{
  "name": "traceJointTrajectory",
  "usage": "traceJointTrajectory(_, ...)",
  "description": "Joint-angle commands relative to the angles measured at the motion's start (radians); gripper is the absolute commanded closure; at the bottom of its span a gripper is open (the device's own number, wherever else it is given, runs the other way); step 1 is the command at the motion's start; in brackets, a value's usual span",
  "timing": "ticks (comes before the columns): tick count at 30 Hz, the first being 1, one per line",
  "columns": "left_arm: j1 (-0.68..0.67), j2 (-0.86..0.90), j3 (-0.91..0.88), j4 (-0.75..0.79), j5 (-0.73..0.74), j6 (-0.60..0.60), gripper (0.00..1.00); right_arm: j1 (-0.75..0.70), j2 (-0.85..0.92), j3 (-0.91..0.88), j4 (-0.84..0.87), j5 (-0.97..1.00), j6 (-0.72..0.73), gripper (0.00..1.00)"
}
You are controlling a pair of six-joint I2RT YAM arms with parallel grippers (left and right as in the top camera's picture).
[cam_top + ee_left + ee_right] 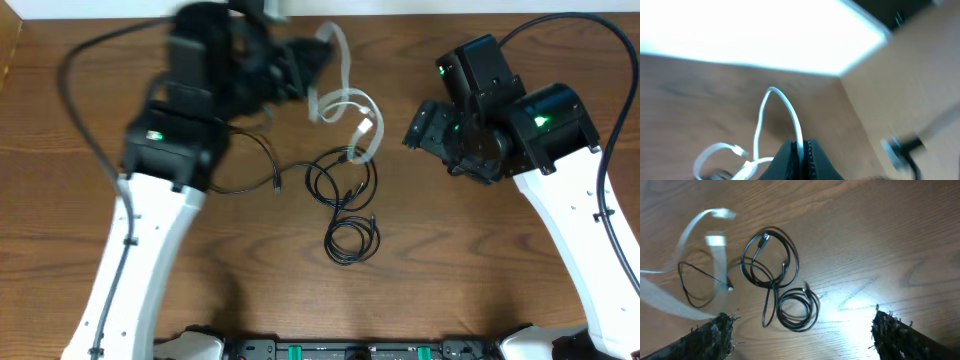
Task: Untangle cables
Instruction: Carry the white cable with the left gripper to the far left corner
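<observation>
Broadly, the wooden counter (480,280) fills every view. The left arm (150,230) reaches toward its far edge, blurred from overhead, and the right arm (560,200) is held over the right side.

The left pincer (802,146) is clamped tight on the white cable (790,112), which arches up out of the closed jaws in a loop and trails down toward the wood. The right pincer (801,332) stands wide apart and has hold of nothing. It hangs above the black cables (345,195), clear of them.

Those lie mid-counter between the arms:
- a large coil (796,262);
- a small coil (815,310) just beside it, joined to it by a strand;
- a thin loop (681,277) off toward the left arm.

The lower end of the white cable hangs in the air, clear of the large coil.

All of these look light and limp. A lifted strand will likely sag and drag its neighbours along, and a smooth jacket may slide through closed jaws. The safer hold is probably near a plug (762,237), where the cord is thicker and stiffer, or across the bunched turns of one coil so the whole coil comes away together.
</observation>
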Motion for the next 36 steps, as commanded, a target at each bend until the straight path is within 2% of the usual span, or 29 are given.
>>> traceJointTrajectory(1,0.143,0.030,0.026,0.001,-0.028,-0.001,0.92,-0.004,0.005,0.013,-0.006,0.012,-0.040,0.12)
traceJointTrajectory(3,0.237,0.056,0.026,-0.004,-0.042,0.058,0.92,-0.004,0.005,0.013,-0.006,0.012,-0.058,0.12)
traceJointTrajectory(6,0.355,0.089,0.026,-0.020,-0.147,0.113,0.93,-0.004,0.005,0.013,-0.006,0.012,-0.097,0.12)
traceJointTrajectory(13,0.565,0.169,0.025,-0.074,-0.412,0.135,0.92,-0.003,0.005,0.013,0.006,0.012,-0.116,0.12)
traceJointTrajectory(17,0.636,0.218,0.025,-0.141,-0.423,0.147,0.93,-0.001,0.005,0.013,0.021,0.012,-0.116,0.11)
traceJointTrajectory(20,0.651,0.227,0.025,-0.151,-0.280,0.143,0.93,-0.001,0.005,0.013,0.021,0.012,-0.116,0.11)
traceJointTrajectory(24,0.615,0.224,0.025,-0.060,0.104,0.146,0.93,-0.001,0.005,0.013,0.021,0.012,-0.116,0.11)
traceJointTrajectory(27,0.540,0.224,0.025,-0.013,0.310,0.146,0.92,-0.001,0.005,0.013,0.020,0.002,-0.116,0.10)
traceJointTrajectory(31,0.398,0.224,0.025,-0.001,0.408,0.169,0.92,-0.001,0.005,0.011,0.020,-0.027,-0.123,0.09)
traceJointTrajectory(36,0.243,0.224,0.025,0.046,0.391,0.168,0.92,-0.001,0.005,0.006,0.006,-0.034,-0.147,0.09)
